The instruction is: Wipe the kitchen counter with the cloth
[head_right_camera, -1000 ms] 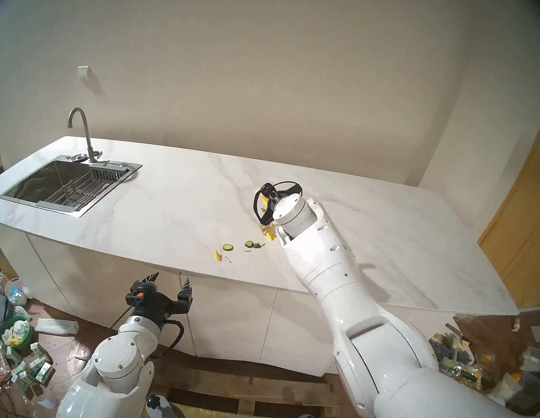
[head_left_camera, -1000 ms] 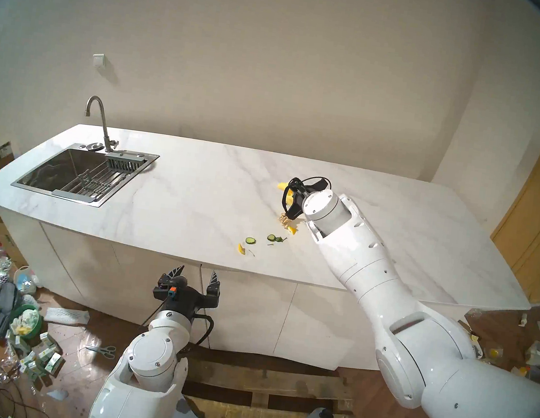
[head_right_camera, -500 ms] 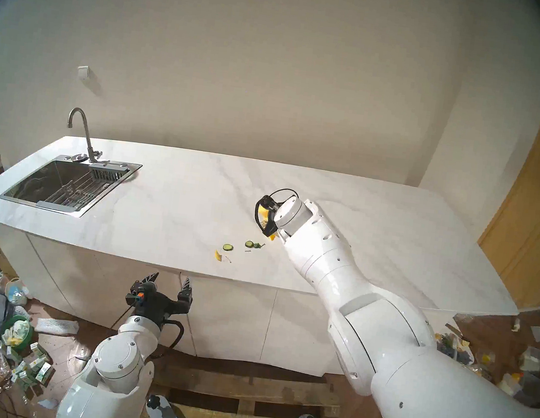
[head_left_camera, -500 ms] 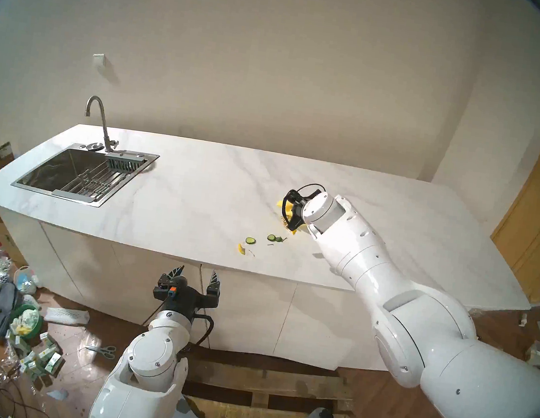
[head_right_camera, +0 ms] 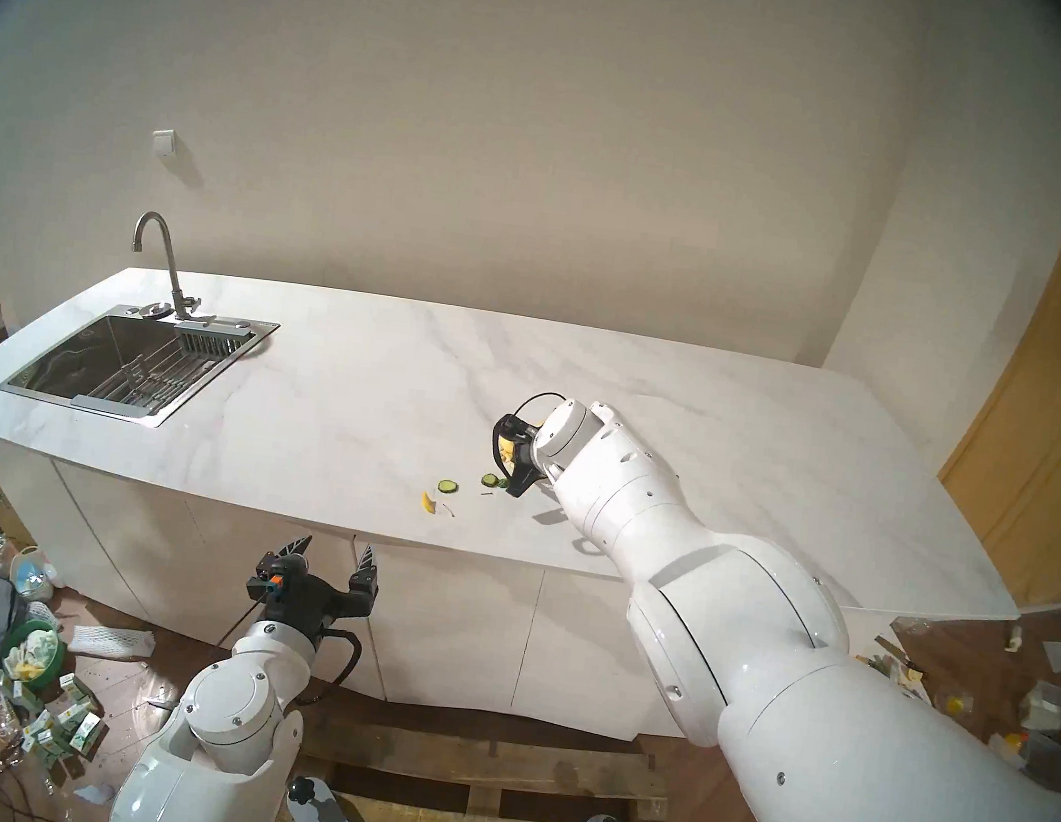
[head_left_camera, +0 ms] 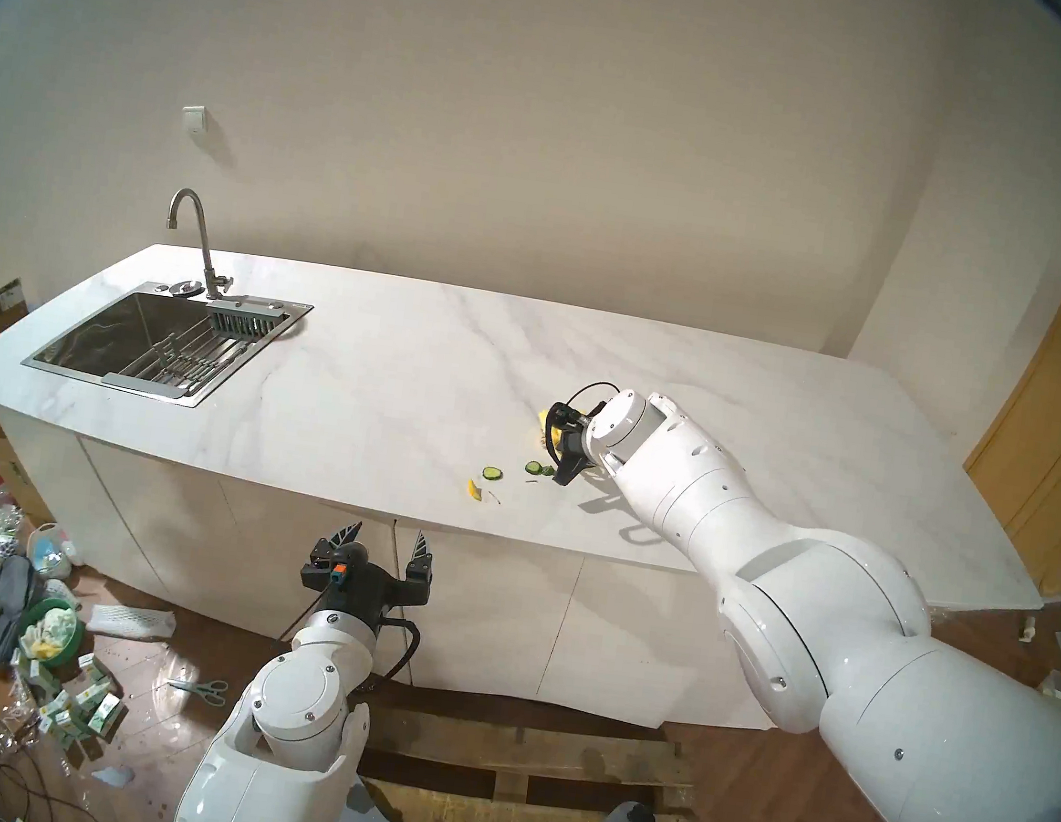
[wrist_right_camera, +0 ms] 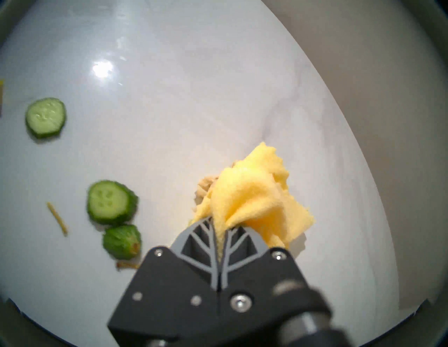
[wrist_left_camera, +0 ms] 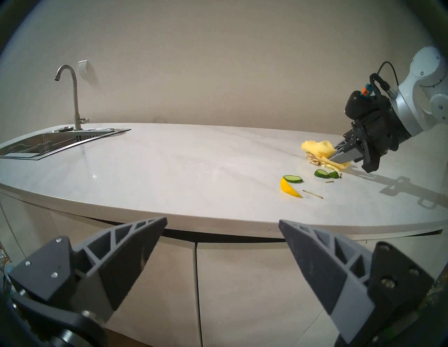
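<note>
Wiping step, head view: right end effector (head_left_camera: pixel 553 433) low over the white marble-look table (head_left_camera: pixel 385 382); keep the bunched yellow cloth (head_left_camera: pixel 543 418) pressed flat and sweep toward the green cucumber slices (head_left_camera: pixel 493 473).
Left wrist view: left end effector (wrist_left_camera: pixel 222 226) spread wide, empty, below the table edge; cloth (wrist_left_camera: pixel 317 148) touches the beige heap of shreds (wrist_left_camera: pixel 312 158).
Right wrist view: jaws pinched on cloth (wrist_right_camera: pixel 257 193); avoid scattering shreds sideways.

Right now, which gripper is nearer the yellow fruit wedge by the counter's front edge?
Right. The right gripper, shut on the cloth, is over the counter just behind the wedge. The left gripper hangs open off the counter, in front of the cabinets.
</note>
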